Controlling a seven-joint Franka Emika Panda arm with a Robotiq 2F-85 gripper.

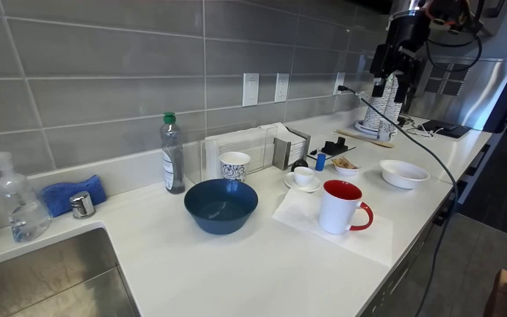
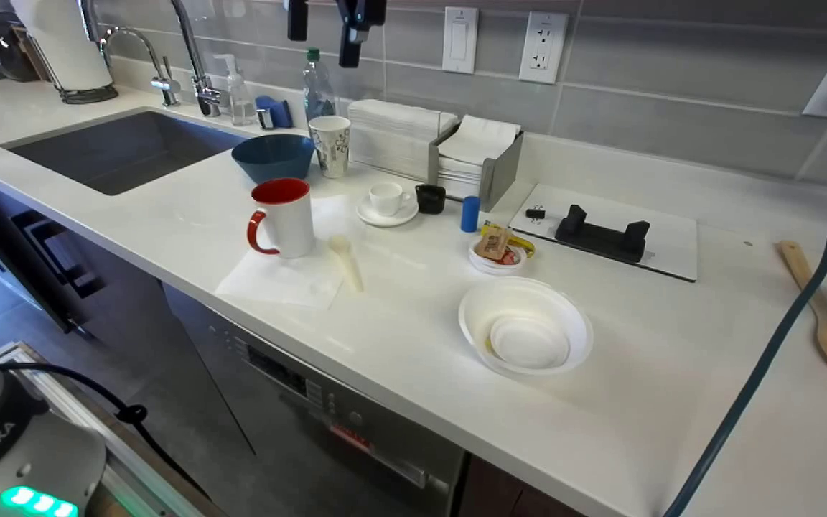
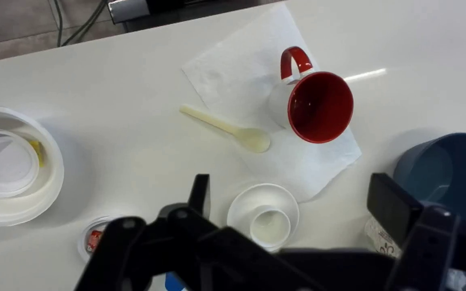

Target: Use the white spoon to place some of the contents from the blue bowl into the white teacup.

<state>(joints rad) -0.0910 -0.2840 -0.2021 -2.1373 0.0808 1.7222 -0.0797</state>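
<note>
The gripper (image 1: 389,93) hangs in the air at the upper right in an exterior view, its two fingers spread wide apart and holding nothing. The white spoon (image 3: 233,129) lies slightly above the centre of the wrist view, its bowl end on a white paper napkin (image 3: 233,85) and its handle reaching left onto the white desk (image 3: 123,133). A white mug (image 3: 316,103) with a red handle and red inside stands on the same napkin, to the right of the spoon. Near the bottom centre of that view, the white teacup (image 3: 270,227) sits on its white saucer (image 3: 241,206) by the napkin's edge.

The blue bowl (image 1: 221,224) stands upright near the middle of an exterior view, with a patterned paper cup (image 1: 234,167) just behind it and a green-capped dish soap bottle (image 1: 173,154) to its upper left. In an exterior view, a shallow white bowl (image 2: 472,323) stands right of centre with a smaller white bowl (image 2: 528,341) inside it. Just above are condiment packets (image 2: 496,244) in a small white dish (image 2: 487,266), and a wooden spoon (image 2: 823,316) lies at the right edge.
</note>
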